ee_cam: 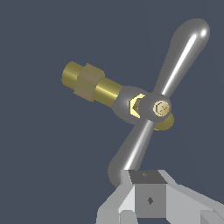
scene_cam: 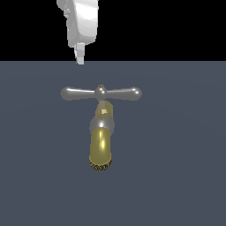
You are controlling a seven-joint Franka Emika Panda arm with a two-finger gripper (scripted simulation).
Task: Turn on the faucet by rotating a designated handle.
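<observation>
A flat dark grey-blue surface [scene_cam: 185, 145] fills the lower part of the exterior view, with black above it. The white arm [scene_cam: 84, 22] comes down from the top edge, toward the exterior view's left of the middle. Its gripper [scene_cam: 80, 57] ends just at the border between the black and the grey, above the handle's arm on the exterior view's left and apart from it; it touches nothing. Only one narrow white tip shows there, and in the wrist view only grey finger parts [ee_cam: 148, 197] appear at the picture's edge, so I cannot tell how far the jaws are open. Nothing is seen between them.

The faucet [scene_cam: 101, 137] stands in the middle of the surface. Its gold spout [scene_cam: 100, 152] points down in the exterior view, below a silver collar [scene_cam: 98, 126] and a brass stem [scene_cam: 105, 110]. The handle [scene_cam: 101, 93] is the silver crossbar on top, lying level, with a ball hub and a small brass tip [scene_cam: 101, 86].
</observation>
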